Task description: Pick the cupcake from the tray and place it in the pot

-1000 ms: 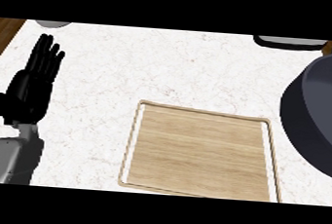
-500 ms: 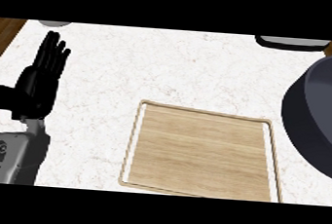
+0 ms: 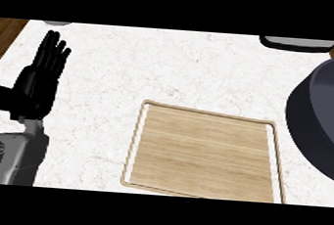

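A light wooden tray (image 3: 205, 154) lies flat on the white marble counter, right of the middle, and nothing rests on it. No cupcake shows anywhere in the head view. The dark grey pot (image 3: 323, 120) is cut off by the right edge, so only part of its rim and wall is visible. My left hand (image 3: 40, 77) stands open at the left, fingers straight and pointing away, well left of the tray and touching nothing. My right hand does not appear.
A dark-rimmed object (image 3: 298, 44) sits at the far right of the counter's back edge. A small pale object (image 3: 57, 23) peeks in at the back left. Brown wooden surface (image 3: 0, 36) borders the counter at the far left.
My left hand has drifted slightly to the right and a little farther up the counter, still open. The tray and pot have not moved.
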Motion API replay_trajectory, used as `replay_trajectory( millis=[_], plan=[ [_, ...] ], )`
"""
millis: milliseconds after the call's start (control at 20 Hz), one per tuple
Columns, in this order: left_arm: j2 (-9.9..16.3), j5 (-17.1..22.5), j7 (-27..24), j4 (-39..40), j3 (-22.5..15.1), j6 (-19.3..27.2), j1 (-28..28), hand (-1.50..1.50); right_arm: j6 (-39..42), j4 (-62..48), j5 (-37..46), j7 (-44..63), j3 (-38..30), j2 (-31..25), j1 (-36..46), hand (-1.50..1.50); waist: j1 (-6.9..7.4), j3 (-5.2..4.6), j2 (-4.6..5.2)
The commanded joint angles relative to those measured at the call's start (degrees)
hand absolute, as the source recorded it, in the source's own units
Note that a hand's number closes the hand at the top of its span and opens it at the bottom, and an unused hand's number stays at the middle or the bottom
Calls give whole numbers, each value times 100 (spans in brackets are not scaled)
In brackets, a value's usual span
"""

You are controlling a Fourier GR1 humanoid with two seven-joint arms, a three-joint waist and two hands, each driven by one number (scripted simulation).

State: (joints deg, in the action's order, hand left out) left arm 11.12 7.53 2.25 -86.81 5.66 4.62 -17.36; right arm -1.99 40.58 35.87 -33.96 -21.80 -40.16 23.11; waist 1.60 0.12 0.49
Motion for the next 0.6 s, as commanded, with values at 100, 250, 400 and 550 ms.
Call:
replay_trajectory(
  millis=[100, 250, 400, 550],
  plan=[
    [75, 94, 64, -147, 120, -61, 21, 0, 544, -1297, 150, -832, 250, -153, 686, -150, 14, 2, -2],
    [-285, -267, -27, 65, -154, 313, -30, 0, 481, -1479, -39, -1470, 95, -117, 693, -150, -78, -2, -16],
    [-100, -40, -133, -144, -3, -4, 388, 0, 758, -1672, -479, -1805, -266, -99, 910, -150, -27, 1, -11],
    [-32, -101, -8, 26, 42, 68, 30, 0, 1382, -1755, -1027, -1483, -677, -118, 1092, -150, -94, -4, -25]
  ],
)
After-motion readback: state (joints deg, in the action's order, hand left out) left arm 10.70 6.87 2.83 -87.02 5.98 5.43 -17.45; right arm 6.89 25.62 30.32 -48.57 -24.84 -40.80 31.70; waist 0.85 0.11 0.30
